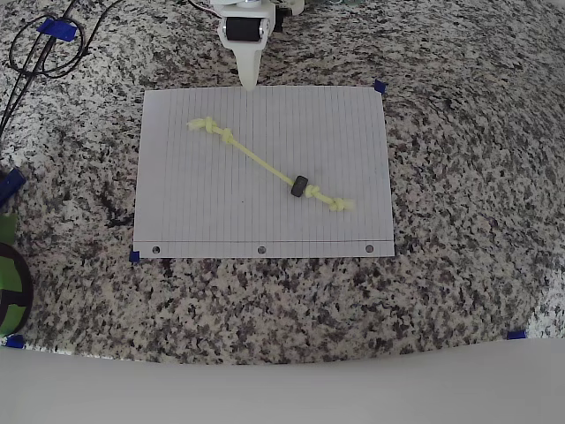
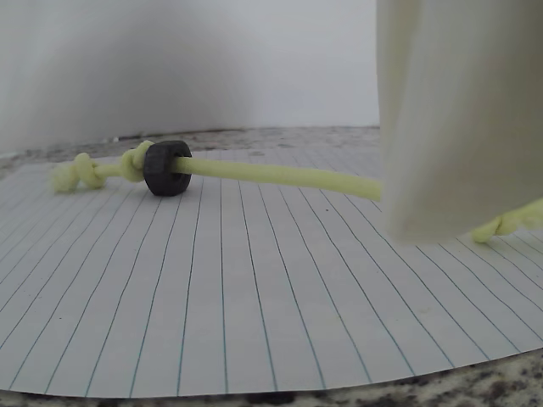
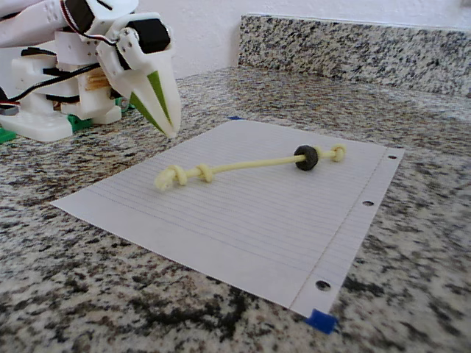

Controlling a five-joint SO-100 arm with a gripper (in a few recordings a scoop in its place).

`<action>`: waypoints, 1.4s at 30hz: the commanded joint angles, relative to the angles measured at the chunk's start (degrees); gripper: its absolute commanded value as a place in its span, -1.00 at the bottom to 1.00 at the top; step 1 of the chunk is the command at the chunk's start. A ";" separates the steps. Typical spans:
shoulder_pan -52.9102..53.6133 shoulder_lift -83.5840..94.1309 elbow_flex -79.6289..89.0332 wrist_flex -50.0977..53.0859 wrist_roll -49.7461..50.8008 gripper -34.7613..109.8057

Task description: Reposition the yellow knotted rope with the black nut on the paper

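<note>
Your gripper (image 1: 250, 81), seemingly closed and empty, hovers at the paper's (image 1: 185, 221) top edge; the yellow knotted rope (image 1: 256, 159) runs diagonally toward lower right, nearest knot lower left of it.

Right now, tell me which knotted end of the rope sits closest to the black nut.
The end of the rope at the lower right in the overhead view: the nut sits right beside its knot, while the other end lies far up the paper, near the hand.

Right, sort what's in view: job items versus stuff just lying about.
Job:
yellow knotted rope
black nut, threaded on it
paper
tool, jaws together at the paper's edge

Lying about:
black cables
blue tape pieces
green object
</note>
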 commanded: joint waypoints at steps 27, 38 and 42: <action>-2.90 0.44 0.62 -0.53 0.44 -0.43; -6.33 -0.88 -4.22 -1.76 0.53 -0.43; -9.67 -5.71 -10.11 -9.49 0.53 -0.43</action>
